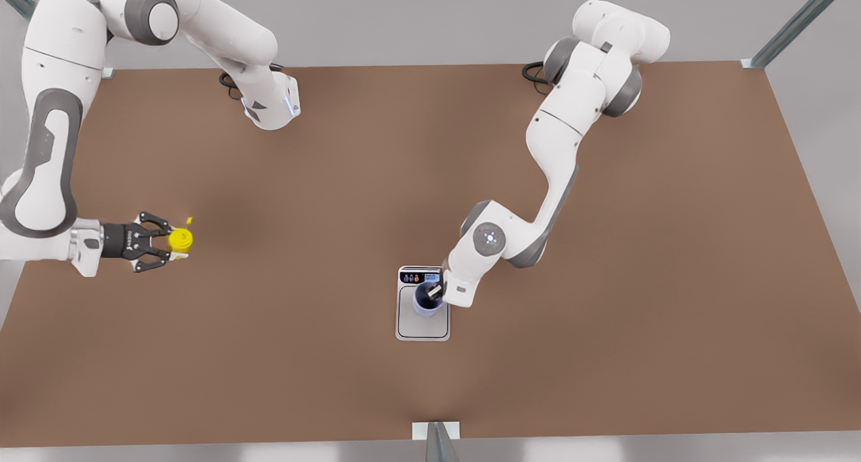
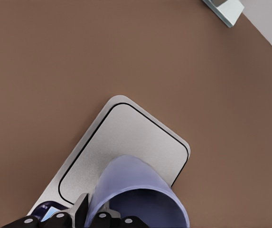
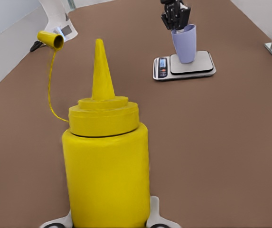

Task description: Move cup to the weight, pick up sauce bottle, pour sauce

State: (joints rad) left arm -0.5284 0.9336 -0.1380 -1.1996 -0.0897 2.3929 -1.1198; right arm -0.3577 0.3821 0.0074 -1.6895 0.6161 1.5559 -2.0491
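Near the lower middle of the front view, the left gripper (image 1: 436, 291) pinches the rim of the cup (image 1: 426, 300), one finger inside and one outside the wall. The cup stands upright on the grey plate of the scale (image 1: 422, 324), at the end closest to the display strip; the left wrist view shows the same purple cup (image 2: 136, 192) sitting on the plate with most of the scale (image 2: 126, 137) bare beyond it.

Over at the left edge of the front view, the right gripper (image 1: 171, 241) has its fingers spread on either side of the sauce bottle (image 1: 180, 239), which stands upright on the table (image 1: 605, 354), well apart from the scale. In the right wrist view the bottle (image 3: 106, 175) fills the foreground, both fingertips (image 3: 157, 216) flanking its base, and a small cap (image 3: 51, 39) hangs off to the side on a thin tether.

As I judge it, the step in hand is taking hold of the bottle. To do it well, the fingers should close squarely on the round body, centred, firmly enough not to slip but without squeezing sauce out early. The bottle should stay vertical while being lifted. The left gripper ought to let go and back straight up so the cup is not dragged or tipped.
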